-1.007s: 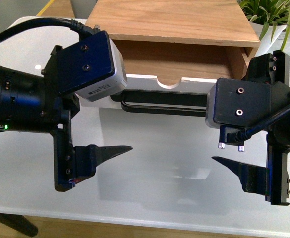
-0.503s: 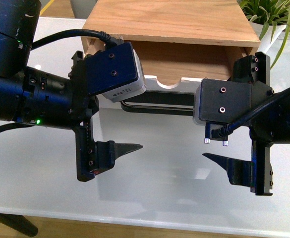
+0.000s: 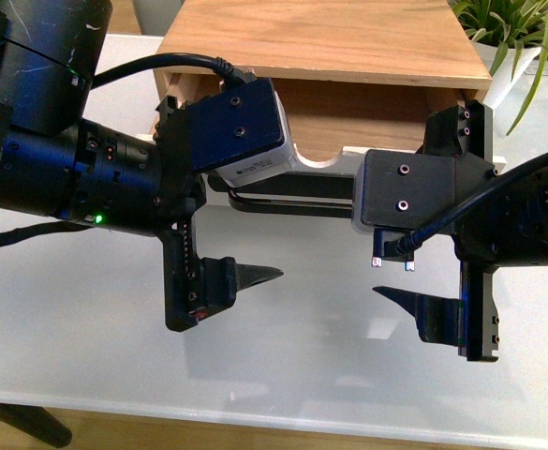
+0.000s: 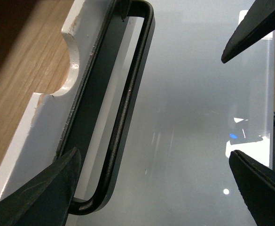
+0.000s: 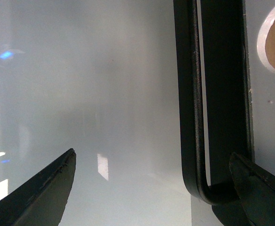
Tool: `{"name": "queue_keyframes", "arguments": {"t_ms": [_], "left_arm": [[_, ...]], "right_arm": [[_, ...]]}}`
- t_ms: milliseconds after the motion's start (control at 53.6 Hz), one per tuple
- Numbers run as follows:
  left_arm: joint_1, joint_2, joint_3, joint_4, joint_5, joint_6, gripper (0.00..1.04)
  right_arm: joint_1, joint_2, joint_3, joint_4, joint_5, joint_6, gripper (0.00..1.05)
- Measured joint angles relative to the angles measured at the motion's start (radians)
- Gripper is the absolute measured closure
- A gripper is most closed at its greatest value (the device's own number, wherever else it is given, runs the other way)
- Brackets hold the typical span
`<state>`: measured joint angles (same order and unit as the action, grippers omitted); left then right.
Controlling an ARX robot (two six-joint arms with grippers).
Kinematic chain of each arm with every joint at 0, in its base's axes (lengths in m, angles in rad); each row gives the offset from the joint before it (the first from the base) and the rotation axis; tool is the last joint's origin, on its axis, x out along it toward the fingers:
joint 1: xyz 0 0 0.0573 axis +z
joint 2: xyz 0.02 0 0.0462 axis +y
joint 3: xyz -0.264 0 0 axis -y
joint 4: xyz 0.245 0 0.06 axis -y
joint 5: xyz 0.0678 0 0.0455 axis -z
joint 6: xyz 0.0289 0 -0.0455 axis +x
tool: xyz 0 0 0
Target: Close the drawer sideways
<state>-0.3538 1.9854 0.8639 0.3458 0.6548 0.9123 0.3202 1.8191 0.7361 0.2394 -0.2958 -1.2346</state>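
Your left fingers (image 4: 48, 197) and right fingers (image 5: 43, 197) are spread and empty, the drawer (image 4: 38, 127) open with its handle (image 4: 128, 103) between each pair's tips, so the whole push remains.

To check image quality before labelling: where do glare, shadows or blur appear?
Front view: sharp, with soft shadows on the table. Left wrist view: handle sharp, bright glare patches on the table. Right wrist view: hazy table, blurred blue reflection.
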Motion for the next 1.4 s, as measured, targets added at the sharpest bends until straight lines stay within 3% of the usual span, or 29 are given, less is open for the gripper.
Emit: {"name": "queue_keyframes", "arguments": {"t_ms": [1399], "left_arm": [[-0.051,0.13,0.126,-0.051,-0.044,-0.001,0.09]], "right_arm": [[0.017,0.143,0.096,0.016,-0.002,0.003,0.09]]}}
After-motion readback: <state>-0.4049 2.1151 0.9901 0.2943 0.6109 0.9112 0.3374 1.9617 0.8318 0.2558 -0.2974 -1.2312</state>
